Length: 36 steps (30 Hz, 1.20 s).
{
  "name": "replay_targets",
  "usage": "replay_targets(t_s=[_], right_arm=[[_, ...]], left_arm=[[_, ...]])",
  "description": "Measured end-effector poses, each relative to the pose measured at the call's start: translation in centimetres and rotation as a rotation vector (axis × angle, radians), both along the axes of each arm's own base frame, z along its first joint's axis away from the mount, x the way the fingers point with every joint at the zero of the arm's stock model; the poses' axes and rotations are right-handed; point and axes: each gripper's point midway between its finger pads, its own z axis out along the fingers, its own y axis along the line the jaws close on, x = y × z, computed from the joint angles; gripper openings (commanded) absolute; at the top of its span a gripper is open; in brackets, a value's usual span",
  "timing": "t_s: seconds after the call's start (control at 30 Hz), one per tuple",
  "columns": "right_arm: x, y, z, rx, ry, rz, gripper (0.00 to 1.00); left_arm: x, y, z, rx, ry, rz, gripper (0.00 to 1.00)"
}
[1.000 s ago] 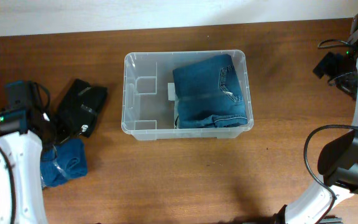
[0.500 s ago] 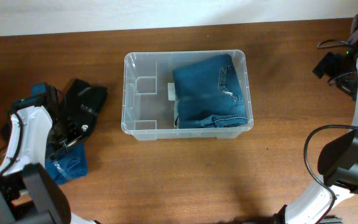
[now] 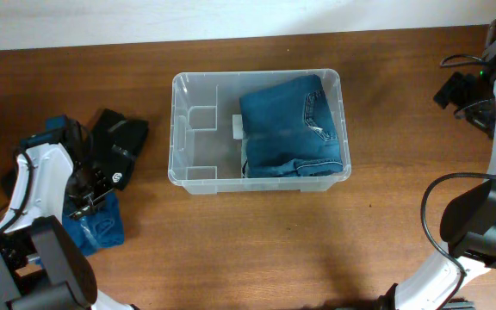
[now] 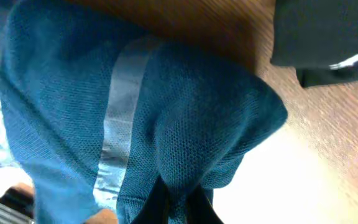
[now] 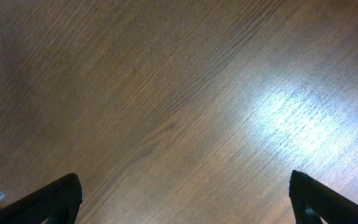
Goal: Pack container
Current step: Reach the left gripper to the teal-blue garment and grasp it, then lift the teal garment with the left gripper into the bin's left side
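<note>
While the container (image 3: 176, 129) sits at the middle of the brown wooden table (image 3: 257, 250) with folded jeans (image 3: 293, 125) filling its right half, you have a black garment (image 3: 114, 146) and a blue cloth (image 3: 100, 229) well to its left. Your left gripper (image 4: 180, 198) pinches the blue cloth. Your right gripper (image 5: 183, 186) hangs spread wide over glossy wood grain. A pale wall (image 3: 231, 17) edges the far side.
</note>
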Motion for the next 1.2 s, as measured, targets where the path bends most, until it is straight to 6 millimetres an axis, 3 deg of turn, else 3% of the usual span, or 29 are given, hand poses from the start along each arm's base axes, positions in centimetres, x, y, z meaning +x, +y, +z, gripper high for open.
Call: replay_targets(t_s=[0.1, 0.17, 0.4, 0.57, 0.73, 0.9, 1.07, 1.2], right_arm=[[0.0, 0.0, 0.0, 0.0, 0.0, 0.0, 0.98], [0.0, 0.0, 0.0, 0.0, 0.0, 0.0, 0.98], [0.0, 0.0, 0.0, 0.0, 0.0, 0.0, 0.98], [0.0, 0.0, 0.0, 0.0, 0.0, 0.0, 0.98], [0.0, 0.0, 0.0, 0.0, 0.0, -0.001, 0.98], [0.0, 0.0, 0.0, 0.0, 0.0, 0.0, 0.98], [0.0, 0.0, 0.0, 0.0, 0.0, 0.0, 0.99], [0.0, 0.0, 0.0, 0.0, 0.0, 0.0, 0.98]], left_arm=[[1.0, -0.1, 1.6, -0.016, -0.02, -0.008, 0.01], [2.4, 0.1, 3.9, -0.016, -0.061, -0.016, 0.01], [7.4, 0.9, 14.0, 0.022, -0.298, -0.067, 0.01], [10.8, -0.7, 20.5, 0.04, -0.506, -0.245, 0.01], [15.1, -6.1, 25.5, 0.079, -0.72, -0.556, 0.01], [17.6, -14.6, 28.0, 0.105, -0.856, -0.953, 0.01], [16.4, -22.6, 28.4, 0.138, -0.868, -1.419, 0.01], [14.5, -26.4, 27.7, 0.172, -0.819, -1.721, 0.01]])
